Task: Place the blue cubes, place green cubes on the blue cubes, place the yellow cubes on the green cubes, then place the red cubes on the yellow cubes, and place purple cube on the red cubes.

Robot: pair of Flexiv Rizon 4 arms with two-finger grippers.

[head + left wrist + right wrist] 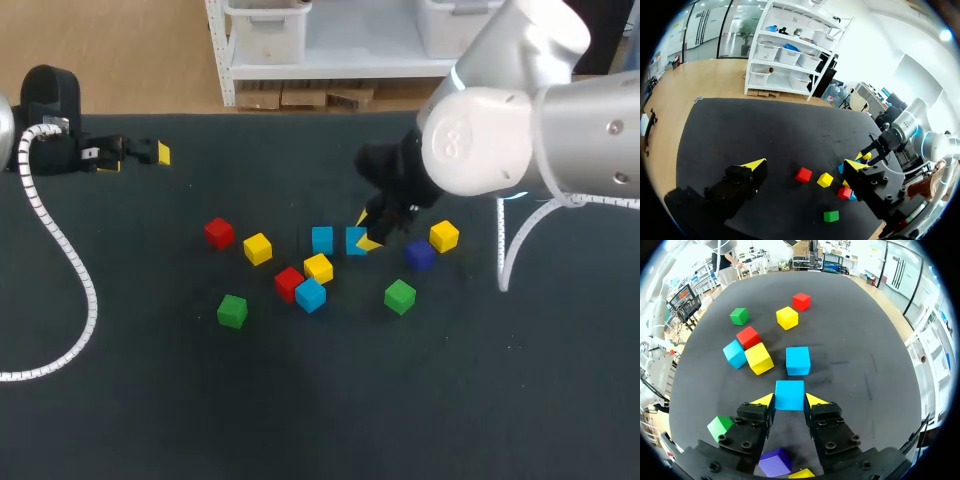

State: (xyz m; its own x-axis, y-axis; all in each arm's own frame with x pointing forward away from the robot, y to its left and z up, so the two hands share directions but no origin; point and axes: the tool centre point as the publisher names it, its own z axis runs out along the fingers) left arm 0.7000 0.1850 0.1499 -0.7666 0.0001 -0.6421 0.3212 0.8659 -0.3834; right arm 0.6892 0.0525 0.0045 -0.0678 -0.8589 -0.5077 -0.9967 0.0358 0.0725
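Note:
My right gripper [789, 401] is shut on a blue cube [789, 393], one yellow tip against each side, low at the table; in the head view this gripper [368, 234] comes in from the right over that cube [354, 241]. Just ahead of it lies a second blue cube [798, 360], also seen here [322, 239]. A third blue cube [310, 295] touches a red cube [289, 283] and a yellow cube [318, 267]. Green cubes [232, 310] [400, 296], a purple cube [420, 255], another yellow [257, 248] and another red [219, 232] lie scattered. My left gripper [134, 155] stands open at the far left, empty.
A third yellow cube [444, 236] sits right of the purple one, close under my right arm. The black table mat [300, 400] is bare along its front. A white cable [70, 270] loops across the left side.

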